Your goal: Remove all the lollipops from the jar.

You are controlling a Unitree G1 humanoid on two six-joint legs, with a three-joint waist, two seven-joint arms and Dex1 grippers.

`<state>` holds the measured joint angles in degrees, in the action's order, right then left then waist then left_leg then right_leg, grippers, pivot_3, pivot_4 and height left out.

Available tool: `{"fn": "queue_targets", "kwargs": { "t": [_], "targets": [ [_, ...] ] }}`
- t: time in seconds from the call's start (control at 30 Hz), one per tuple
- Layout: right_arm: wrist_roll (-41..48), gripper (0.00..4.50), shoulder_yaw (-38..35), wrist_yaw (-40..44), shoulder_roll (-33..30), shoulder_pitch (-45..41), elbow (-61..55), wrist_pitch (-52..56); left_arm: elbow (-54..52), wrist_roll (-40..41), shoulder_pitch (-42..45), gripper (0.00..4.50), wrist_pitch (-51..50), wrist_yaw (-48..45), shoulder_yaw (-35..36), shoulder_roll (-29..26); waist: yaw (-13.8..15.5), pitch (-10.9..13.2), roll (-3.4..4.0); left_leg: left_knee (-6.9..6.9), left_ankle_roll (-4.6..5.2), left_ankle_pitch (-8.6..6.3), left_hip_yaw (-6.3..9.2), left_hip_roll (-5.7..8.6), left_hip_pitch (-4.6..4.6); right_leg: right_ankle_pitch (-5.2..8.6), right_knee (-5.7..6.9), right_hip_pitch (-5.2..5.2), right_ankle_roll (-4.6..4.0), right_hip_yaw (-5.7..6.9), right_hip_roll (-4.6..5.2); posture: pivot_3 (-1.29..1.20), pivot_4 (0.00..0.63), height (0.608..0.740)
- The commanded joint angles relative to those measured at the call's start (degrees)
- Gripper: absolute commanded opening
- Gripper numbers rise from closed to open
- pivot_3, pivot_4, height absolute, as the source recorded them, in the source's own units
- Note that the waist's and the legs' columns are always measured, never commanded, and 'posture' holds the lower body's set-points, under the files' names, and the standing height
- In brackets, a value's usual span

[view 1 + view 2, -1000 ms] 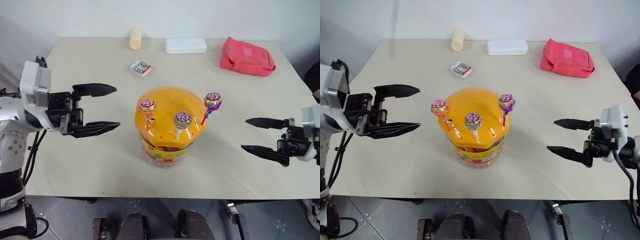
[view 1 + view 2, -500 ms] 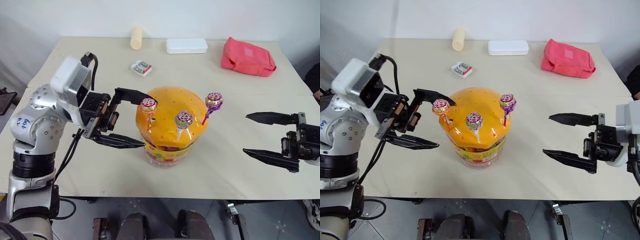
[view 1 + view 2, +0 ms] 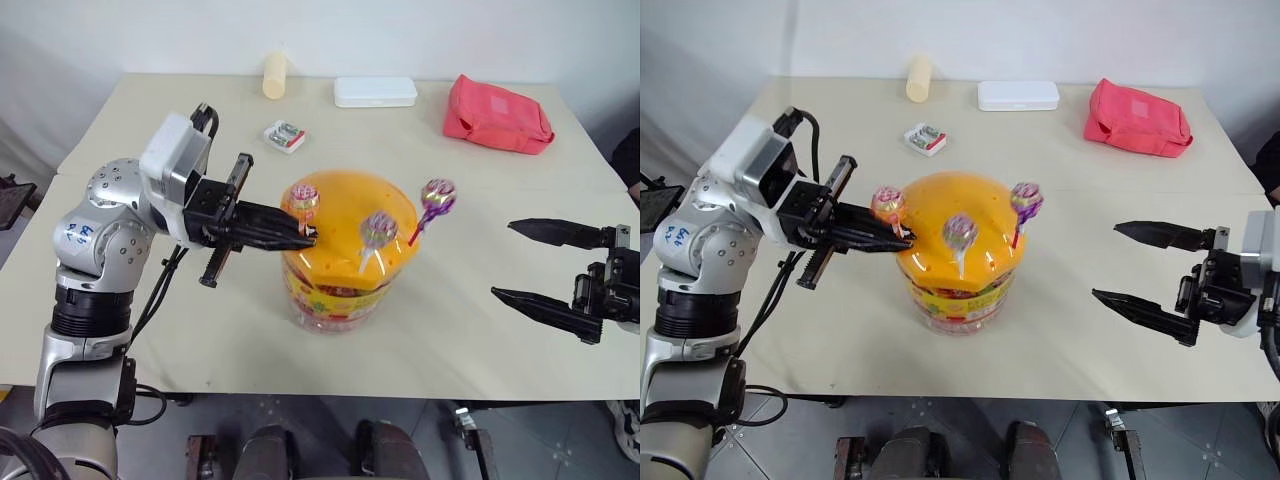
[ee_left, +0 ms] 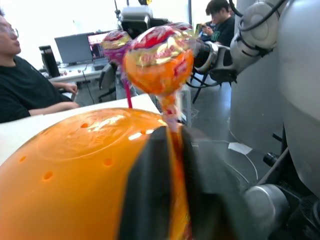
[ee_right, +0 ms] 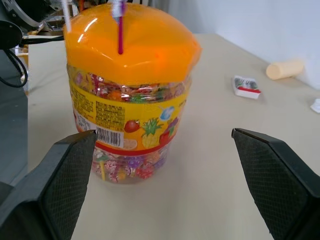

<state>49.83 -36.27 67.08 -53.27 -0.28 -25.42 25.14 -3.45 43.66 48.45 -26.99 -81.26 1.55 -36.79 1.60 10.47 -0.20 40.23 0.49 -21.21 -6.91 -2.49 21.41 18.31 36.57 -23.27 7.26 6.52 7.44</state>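
Head view: the left gripper is clamped on the stick of the nearest lollipop, low down by the jar lid, probably so it pulls straight out. Two more lollipops sit past its tips. The right gripper waits spread wide, well off to the side.

Left wrist: fingers pinch the orange stick; people at desks behind.

Right wrist: jar sits between the spread tips, nothing blocking.

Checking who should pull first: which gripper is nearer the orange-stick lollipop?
Left. The left gripper is shut on the orange-stick lollipop at its stick; the right gripper hangs open, apart from the jar.
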Motion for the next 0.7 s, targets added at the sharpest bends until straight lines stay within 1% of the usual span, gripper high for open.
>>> {"fn": "queue_targets", "kwargs": {
  "t": [0.03,0.27,0.37,0.53,0.7],
  "targets": [
    [0.17,4.50,-1.70,-0.09,0.03,-0.19,-0.39,-1.32,0.13,2.06,3.13,0.03,-0.88,2.36,3.18,0.43,0.00,0.00,0.00,0.01,0.00,0.00,0.00,0.00,0.00,0.00,0.00,0.00,0.00,0.00,0.00,0.00,0.150,0.740],
    [-1.00,4.50,-1.40,1.11,-0.87,-1.40,2.69,-2.31,-0.38,5.72,6.10,0.03,-3.88,7.24,7.49,0.82,-0.13,0.00,0.00,0.00,0.00,0.00,0.03,-0.01,0.00,0.00,0.01,0.01,0.00,0.01,0.00,0.00,0.150,0.740],
    [-1.35,4.50,-0.71,1.57,-1.19,-2.57,3.88,-2.58,0.65,4.93,7.81,0.03,-4.70,11.93,9.53,-0.20,-0.13,0.00,0.00,0.01,0.00,0.00,0.03,-0.01,0.00,0.00,0.01,0.01,0.00,0.01,0.00,0.00,0.150,0.740],
    [-0.38,4.50,0.30,4.64,-1.62,-5.42,6.28,-2.81,3.81,-3.43,8.19,0.03,-7.57,22.36,9.38,-6.08,-0.25,0.00,0.00,-0.01,0.00,0.00,0.05,0.00,-0.03,0.00,0.01,0.01,0.00,0.01,0.00,0.00,0.150,0.740],
    [-0.17,4.50,1.60,7.75,-2.05,-8.25,8.92,-2.64,3.80,-8.01,5.83,0.03,-16.40,30.87,9.09,-12.22,-0.21,0.01,-0.01,-0.04,0.00,0.00,0.02,0.00,-0.03,0.00,0.00,0.00,0.00,0.01,0.00,0.00,0.150,0.740]
  ]
}}
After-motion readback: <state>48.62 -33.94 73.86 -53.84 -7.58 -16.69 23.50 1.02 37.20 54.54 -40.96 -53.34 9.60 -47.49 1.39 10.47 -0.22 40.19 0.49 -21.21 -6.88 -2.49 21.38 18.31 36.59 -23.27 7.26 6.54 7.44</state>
